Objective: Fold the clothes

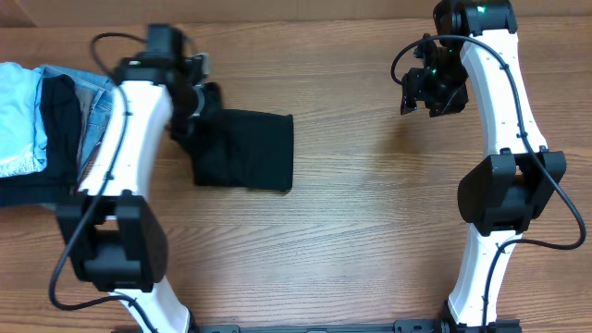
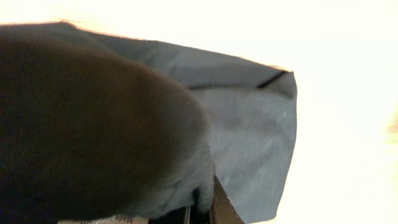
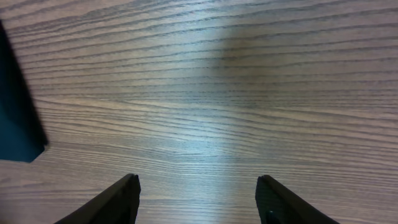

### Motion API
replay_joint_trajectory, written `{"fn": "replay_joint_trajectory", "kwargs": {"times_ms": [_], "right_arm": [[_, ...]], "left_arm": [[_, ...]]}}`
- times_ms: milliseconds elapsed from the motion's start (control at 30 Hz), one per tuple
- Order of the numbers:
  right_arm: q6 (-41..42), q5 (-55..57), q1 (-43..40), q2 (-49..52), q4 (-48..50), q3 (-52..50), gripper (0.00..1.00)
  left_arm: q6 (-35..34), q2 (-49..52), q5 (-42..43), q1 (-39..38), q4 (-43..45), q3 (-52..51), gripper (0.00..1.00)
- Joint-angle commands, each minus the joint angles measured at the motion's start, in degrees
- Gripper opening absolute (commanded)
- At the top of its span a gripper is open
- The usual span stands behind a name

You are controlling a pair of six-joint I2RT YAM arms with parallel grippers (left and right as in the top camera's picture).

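Observation:
The black garment (image 1: 248, 150) lies folded into a rough rectangle on the wooden table, left of centre. My left gripper (image 1: 197, 100) is at its upper left corner, shut on a bunched edge of the fabric, which is lifted there. In the left wrist view the dark cloth (image 2: 249, 130) fills most of the frame and wraps around the fingers (image 2: 202, 208). A strip of white tag shows at the bottom edge (image 2: 99, 219). My right gripper (image 1: 421, 92) is open and empty over bare wood at the far right; its fingers (image 3: 198, 193) frame only table.
A pile of folded clothes sits at the far left: a light-blue garment (image 1: 18, 116), a grey-blue denim piece (image 1: 92, 116) and dark items (image 1: 60, 125). A dark corner of the black garment shows at the left of the right wrist view (image 3: 15, 124).

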Motion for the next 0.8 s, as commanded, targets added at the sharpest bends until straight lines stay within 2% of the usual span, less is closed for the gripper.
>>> {"fn": "replay_joint_trajectory", "kwargs": {"times_ms": [0,67,167,300,433,667,700,767], "right_arm": [[0.0,-0.3,0.1,-1.2,0.0,1.1,0.64],[0.0,-0.3,0.1,-1.2,0.0,1.1,0.64],[0.0,-0.3,0.1,-1.2,0.0,1.1,0.64],[0.0,-0.3,0.1,-1.2,0.0,1.1,0.64],[0.0,-0.3,0.1,-1.2,0.0,1.1,0.64],[0.0,-0.3,0.1,-1.2,0.0,1.1,0.64],[0.0,-0.3,0.1,-1.2,0.0,1.1,0.64],[0.0,-0.3,0.1,-1.2,0.0,1.1,0.64]], "left_arm": [[-5.2,-1.7,-9.6,-9.2,3.0,1.5,0.07],[-5.5,-1.7,-12.8,-13.6,2.9,1.5,0.08],[-5.5,-1.7,-13.2,-16.7,2.8,1.5,0.09],[-6.4,-1.7,-13.1,-17.0,2.1,1.5,0.09],[-6.5,-1.7,-9.3,-17.5,0.8,1.5,0.09],[-6.3,-1.6,-9.3,-21.2,-0.5,1.1,0.1],[-6.3,-1.6,-9.3,-21.9,-0.9,0.8,0.12],[-6.4,-1.6,-8.4,-23.1,-2.2,-0.4,0.44]]}}
